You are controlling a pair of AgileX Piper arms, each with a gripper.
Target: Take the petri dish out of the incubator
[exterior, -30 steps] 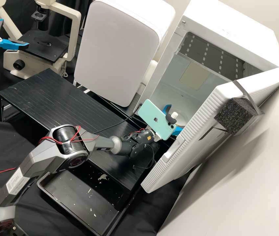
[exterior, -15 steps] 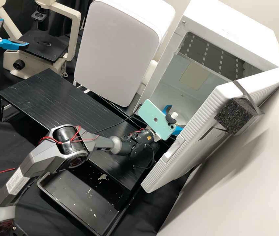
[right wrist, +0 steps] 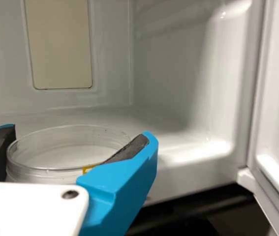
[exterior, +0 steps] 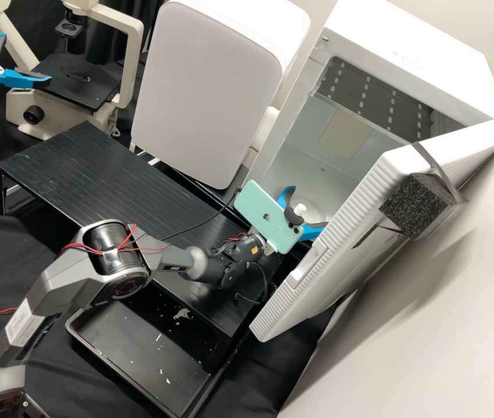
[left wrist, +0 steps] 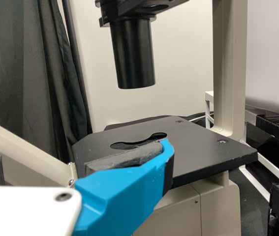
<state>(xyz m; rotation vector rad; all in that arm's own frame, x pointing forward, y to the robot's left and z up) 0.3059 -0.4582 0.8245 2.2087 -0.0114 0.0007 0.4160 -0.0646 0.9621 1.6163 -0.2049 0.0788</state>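
In the high view my right gripper point(exterior: 309, 206) is at the open front of the white incubator point(exterior: 407, 61), its fingers just inside the opening. In the right wrist view a clear round petri dish point(right wrist: 48, 173) with a small yellow mark lies between the pads of my right gripper point(right wrist: 80, 132), which is shut on its sides. Whether the dish's base touches the incubator floor is hidden. My left gripper point(exterior: 26, 60) stands open by the microscope at the upper left; in the left wrist view that left gripper point(left wrist: 77, 152) holds nothing beside the microscope stage point(left wrist: 203, 150).
The incubator door point(exterior: 363, 220) stands open on the right, with a black foam block point(exterior: 415, 206) strapped to it. A low black table point(exterior: 101, 174) runs under the right arm. A black tray point(exterior: 142, 348) lies below, and a white appliance point(exterior: 206, 87) stands behind.
My right gripper has drawn back a little from the incubator, toward the left in the high view, with its arm shifting the same way. The left gripper has stayed still.
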